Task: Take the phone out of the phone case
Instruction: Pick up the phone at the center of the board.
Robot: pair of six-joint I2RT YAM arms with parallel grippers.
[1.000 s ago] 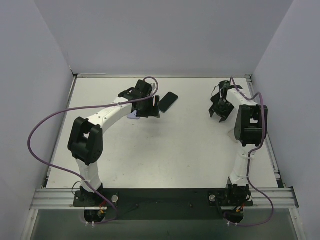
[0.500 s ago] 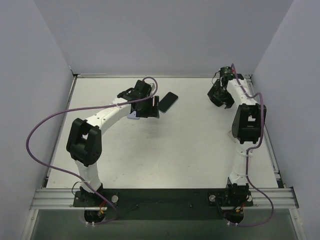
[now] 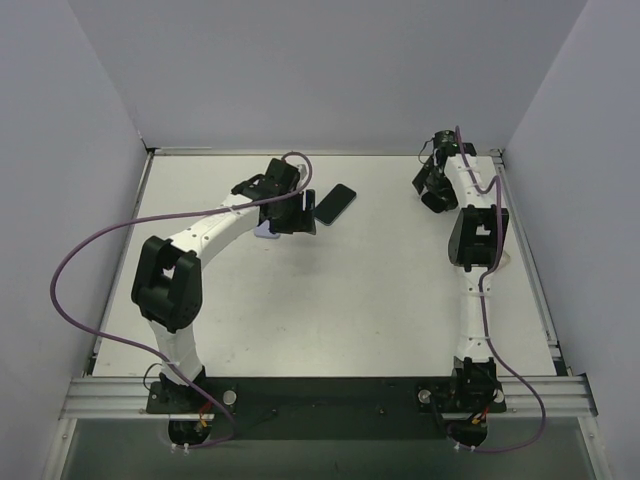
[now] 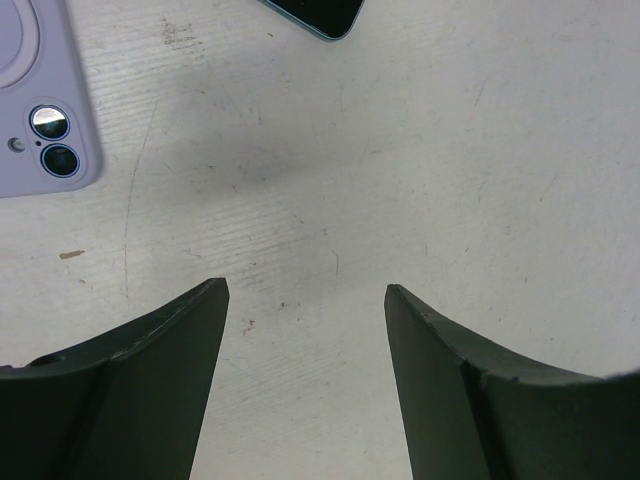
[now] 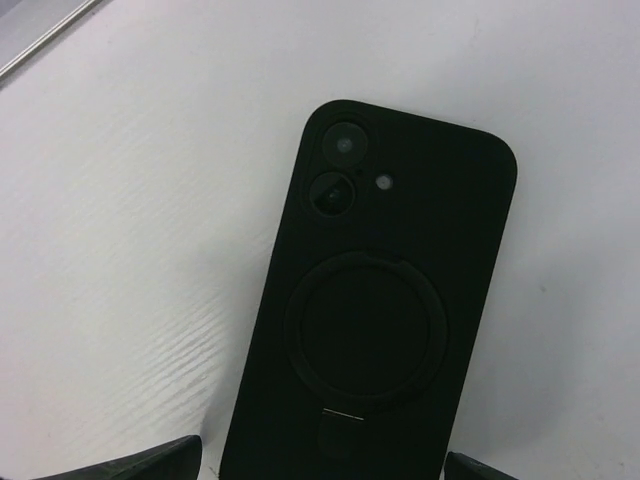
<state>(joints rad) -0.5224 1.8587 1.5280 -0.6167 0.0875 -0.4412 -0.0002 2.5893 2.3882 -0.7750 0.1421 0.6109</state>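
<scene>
A black phone case [image 5: 385,310] lies back up on the table, with two camera lenses showing through its cutout and a ring on its back. My right gripper [image 5: 322,455] hovers over its lower end, jaws open, one fingertip either side. In the top view the right gripper [image 3: 437,186] is at the far right and hides this case. A lilac case [image 4: 40,100] with two lenses lies left of my left gripper [image 4: 305,290], which is open and empty over bare table. A dark phone [image 3: 336,203] lies screen up beyond it, and its corner shows in the left wrist view [image 4: 315,15].
The lilac case [image 3: 265,230] peeks out under the left arm's wrist. The table's metal edge [image 5: 40,40] runs close behind the black case. Grey walls enclose the table on three sides.
The right arm has swung toward the far edge of the table, its gripper now farther back. The left arm has barely moved.
</scene>
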